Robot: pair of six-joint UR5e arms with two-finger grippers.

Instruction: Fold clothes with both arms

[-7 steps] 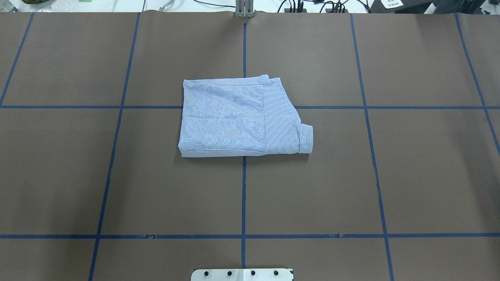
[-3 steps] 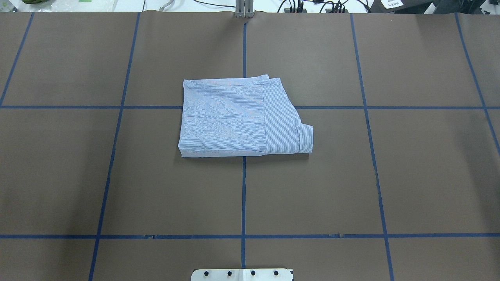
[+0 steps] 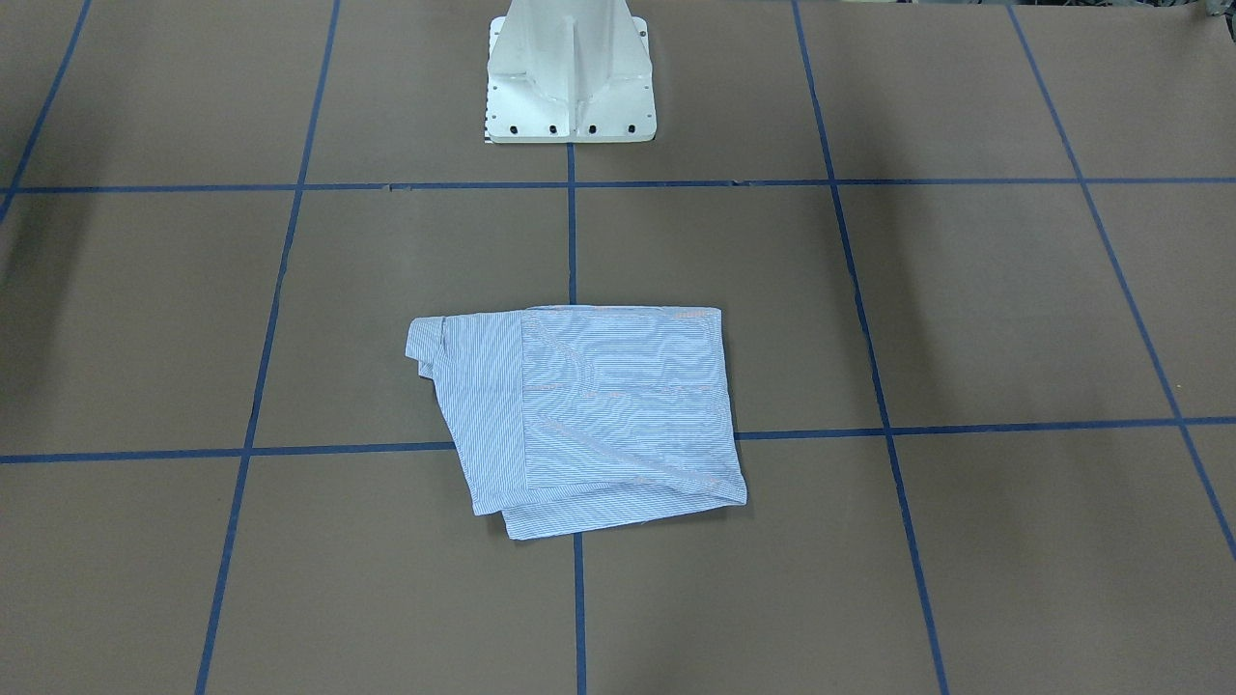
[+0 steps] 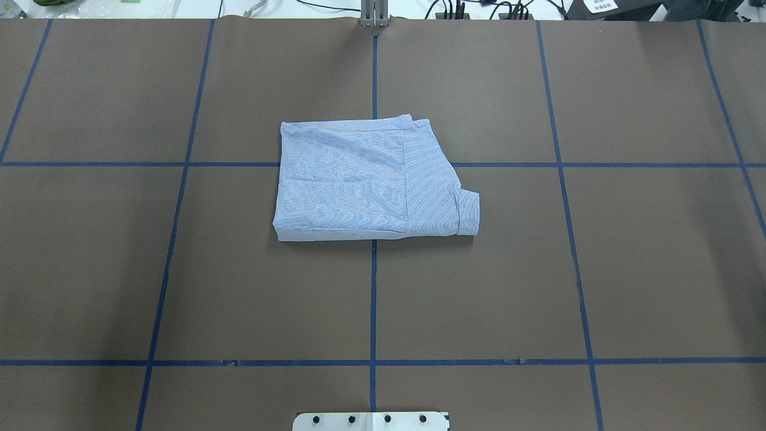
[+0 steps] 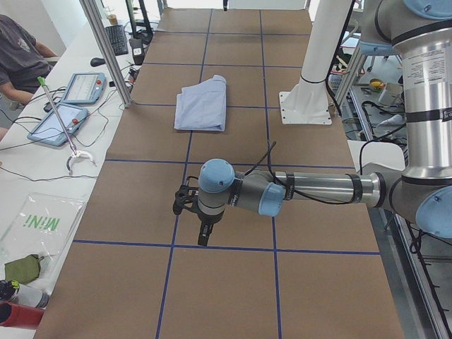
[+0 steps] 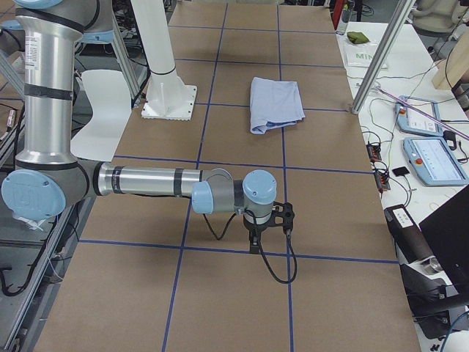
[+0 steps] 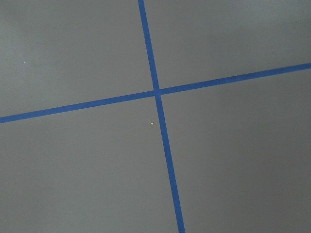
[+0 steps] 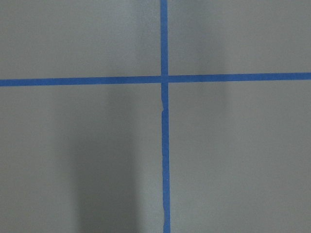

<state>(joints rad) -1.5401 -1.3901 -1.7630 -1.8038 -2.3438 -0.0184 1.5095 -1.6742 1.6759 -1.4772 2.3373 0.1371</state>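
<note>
The light blue-and-white striped shirt (image 4: 365, 179) lies folded in the middle of the brown, blue-taped desk (image 4: 179, 269), with one cuff (image 4: 470, 212) jutting out. The left pincer (image 5: 203, 233) and right pincer (image 6: 253, 238) hang well apart from it, and how far either is open cannot be told. Tucking that cuff in squarely would probably finish the fold.

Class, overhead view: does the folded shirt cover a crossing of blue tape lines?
Yes, two tape lines vanish under the shirt where they would cross.

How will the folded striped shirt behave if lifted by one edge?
Probably floppy: the shirt is thin cloth in loose stacked layers, so it would likely sag and unfold. The cuff sticking out on one side may drag or flip open if pushed.
</note>
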